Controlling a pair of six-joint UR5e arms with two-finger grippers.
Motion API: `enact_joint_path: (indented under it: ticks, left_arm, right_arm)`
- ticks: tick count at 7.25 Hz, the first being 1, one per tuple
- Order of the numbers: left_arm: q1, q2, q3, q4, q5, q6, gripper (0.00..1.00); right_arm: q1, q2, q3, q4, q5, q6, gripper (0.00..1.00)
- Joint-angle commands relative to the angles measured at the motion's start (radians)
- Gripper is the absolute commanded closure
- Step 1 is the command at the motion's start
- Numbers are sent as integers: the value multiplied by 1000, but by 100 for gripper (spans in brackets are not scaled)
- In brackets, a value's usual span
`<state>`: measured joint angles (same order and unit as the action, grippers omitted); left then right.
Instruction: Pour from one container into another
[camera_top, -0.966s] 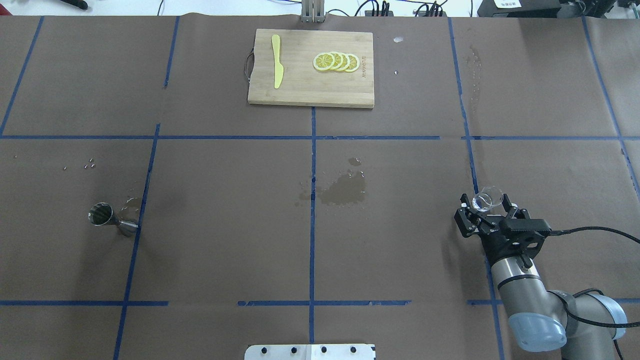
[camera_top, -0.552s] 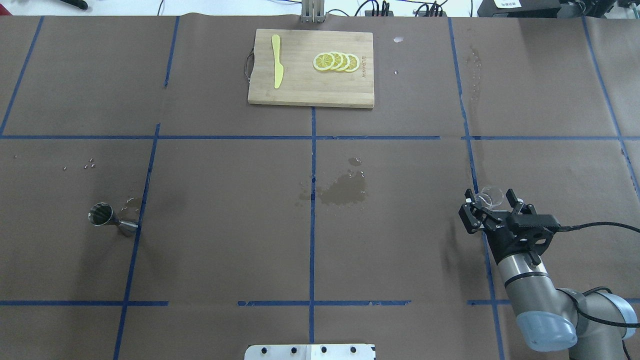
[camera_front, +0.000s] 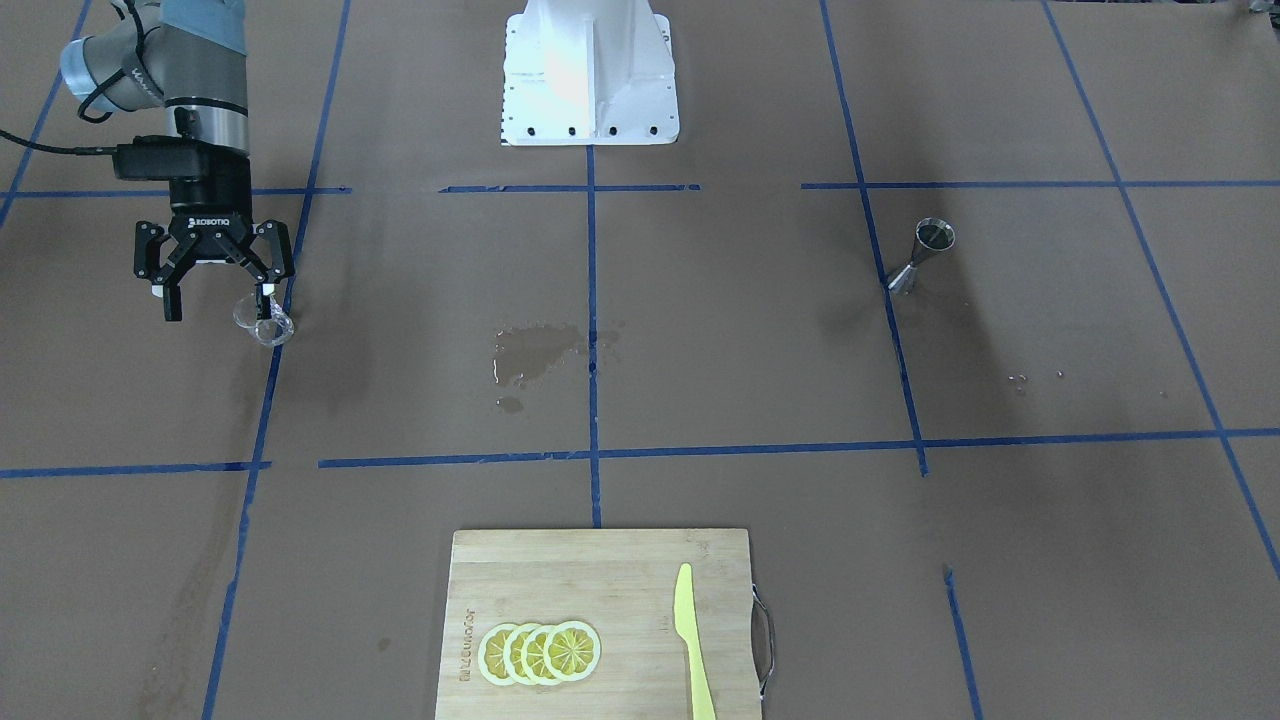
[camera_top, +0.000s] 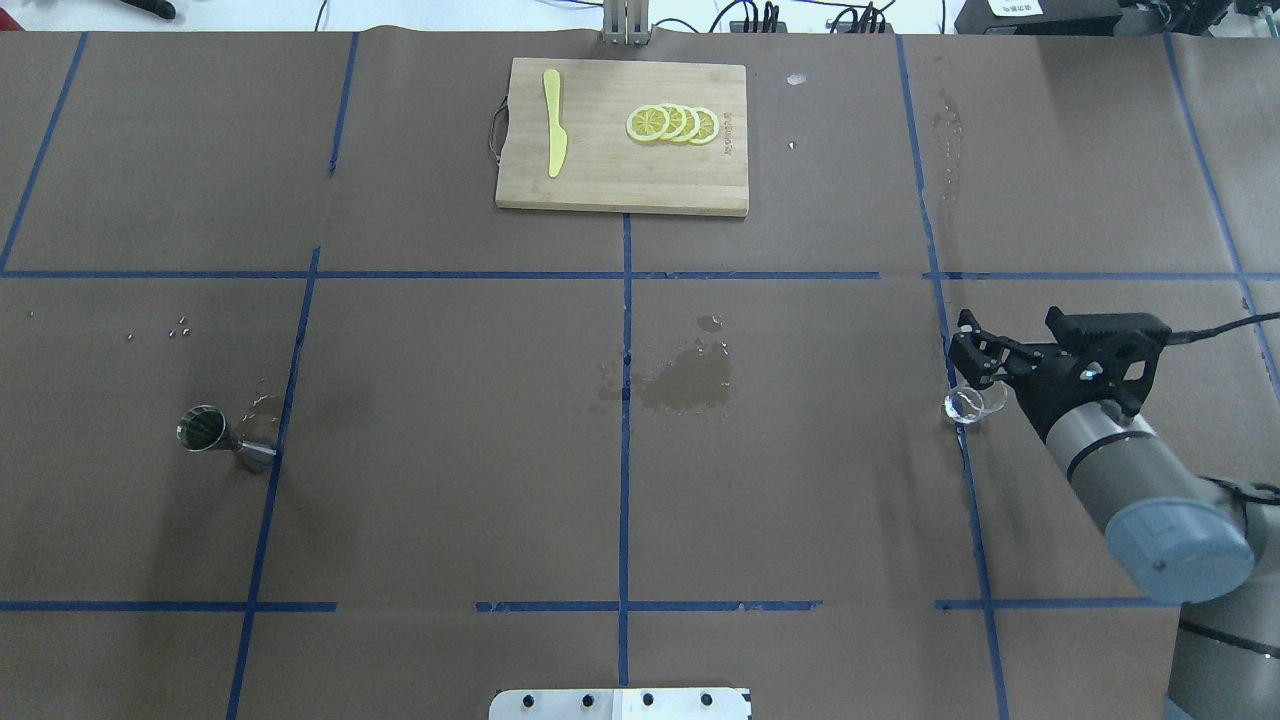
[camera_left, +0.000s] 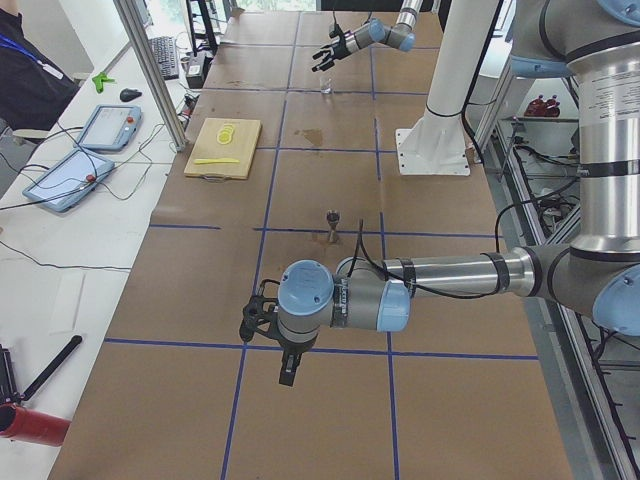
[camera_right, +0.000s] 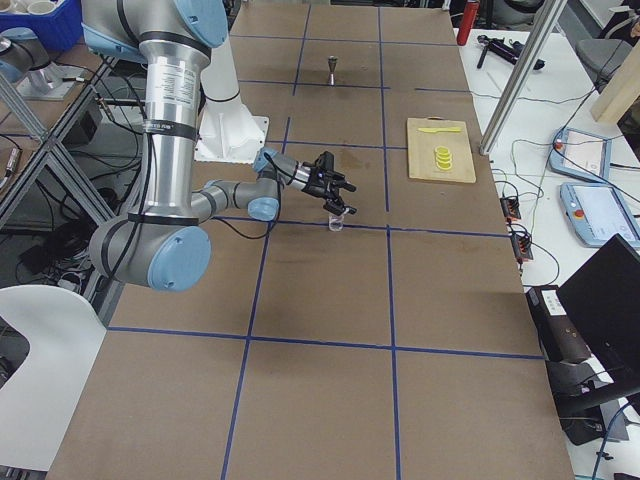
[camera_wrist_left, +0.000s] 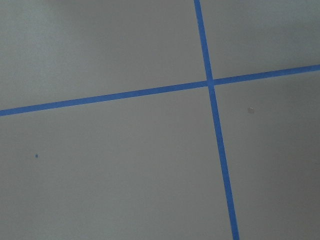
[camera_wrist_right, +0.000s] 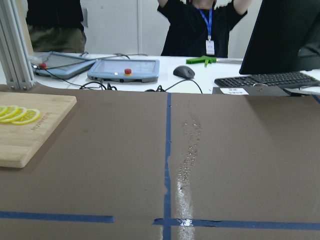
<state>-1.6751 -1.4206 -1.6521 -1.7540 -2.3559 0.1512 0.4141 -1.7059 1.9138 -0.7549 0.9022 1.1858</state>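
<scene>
A small clear glass stands upright on the brown table by a blue tape line, also seen in the front view and the right side view. My right gripper hangs open just above and beside it, holding nothing. A steel jigger stands far off on the table's left side. My left gripper shows only in the left side view, over bare table, open and holding nothing.
A wooden cutting board with lemon slices and a yellow knife lies at the far middle. A wet patch darkens the table's centre. The white base plate sits at the near edge.
The right gripper, which had the glass between its fingers, has pulled up and away from it. The glass stays on the table.
</scene>
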Motion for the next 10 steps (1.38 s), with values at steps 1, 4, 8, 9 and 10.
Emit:
enact_joint_path:
  ticks: [1, 4, 8, 9, 10]
  left_arm:
    - [0, 6, 3, -35, 0, 1, 0]
    - [0, 5, 3, -36, 0, 2, 0]
    - [0, 6, 3, -56, 1, 2, 0]
    - [0, 5, 3, -56, 1, 2, 0]
    - [0, 5, 3, -55, 1, 2, 0]
  right_arm:
    - [290, 5, 13, -20, 493, -127, 0]
    - [712, 26, 5, -295, 1089, -585, 0]
    - [1093, 95, -43, -911, 1394, -1281, 0]
    - [1158, 83, -108, -954, 1400, -1419, 0]
    - [1196, 59, -158, -952, 1414, -1424, 0]
